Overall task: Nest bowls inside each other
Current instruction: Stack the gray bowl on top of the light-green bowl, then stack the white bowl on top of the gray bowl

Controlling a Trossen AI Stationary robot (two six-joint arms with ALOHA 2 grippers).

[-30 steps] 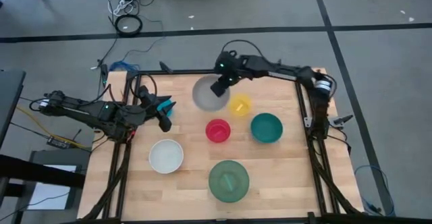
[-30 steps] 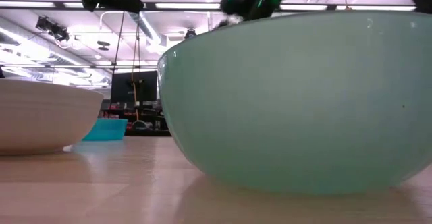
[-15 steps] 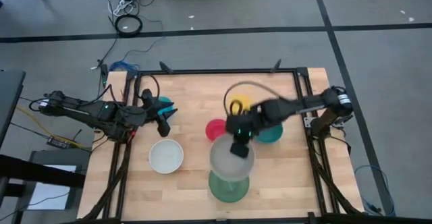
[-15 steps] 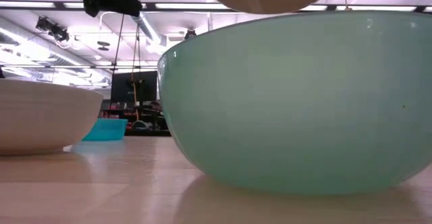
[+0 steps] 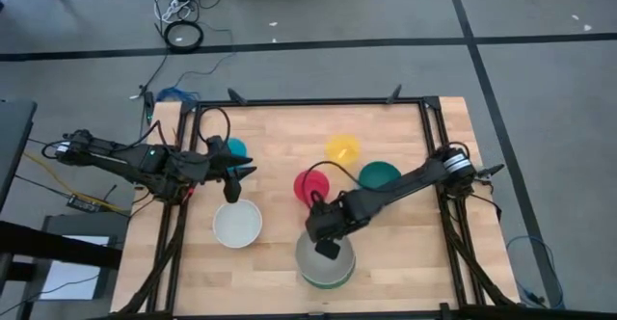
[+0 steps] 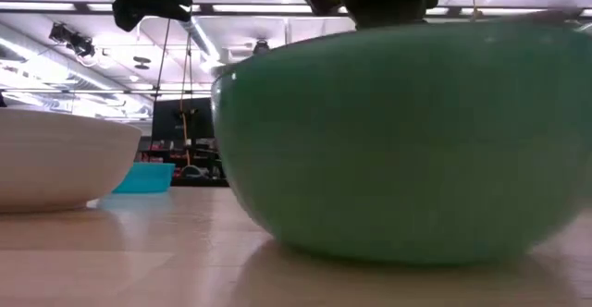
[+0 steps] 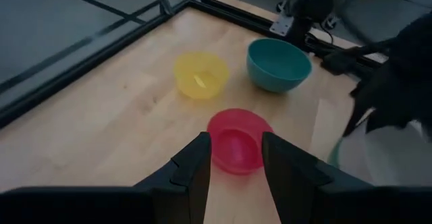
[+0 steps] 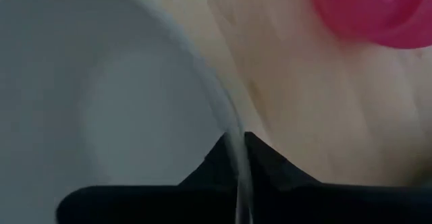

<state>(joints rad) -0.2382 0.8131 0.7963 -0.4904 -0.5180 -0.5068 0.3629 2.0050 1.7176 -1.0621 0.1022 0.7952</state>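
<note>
The grey bowl (image 5: 316,262) sits inside the large green bowl (image 5: 330,283) near the table's front edge, with my right gripper (image 5: 328,249) starting to open at its rim. The green bowl (image 6: 407,150) fills the low view. On the table stand the white bowl (image 5: 237,224), the red-pink bowl (image 5: 308,185), the yellow bowl (image 5: 341,149) and the dark teal bowl (image 5: 380,175). The cyan-blue bowl (image 5: 231,147) is partly hidden behind my left gripper (image 5: 241,173), which hangs open over the left side and holds nothing. My right gripper has the grey bowl's rim (image 8: 237,137) between its two fingers, one inside the bowl and one outside. The fingers come steeply from above at the rim's far side. The bowl sits upright, down inside the green bowl.
A black frame (image 5: 308,102) runs round the wooden table top. The red-pink bowl (image 8: 371,8) stands close beside the green one, on its far side. Bare wood lies at the far left and the near right of the table.
My right gripper has carried the grey bowl from the far middle of the table toward the near edge, past the red-pink bowl, and down into the green bowl. My left gripper has turned its wrist where it hangs.
</note>
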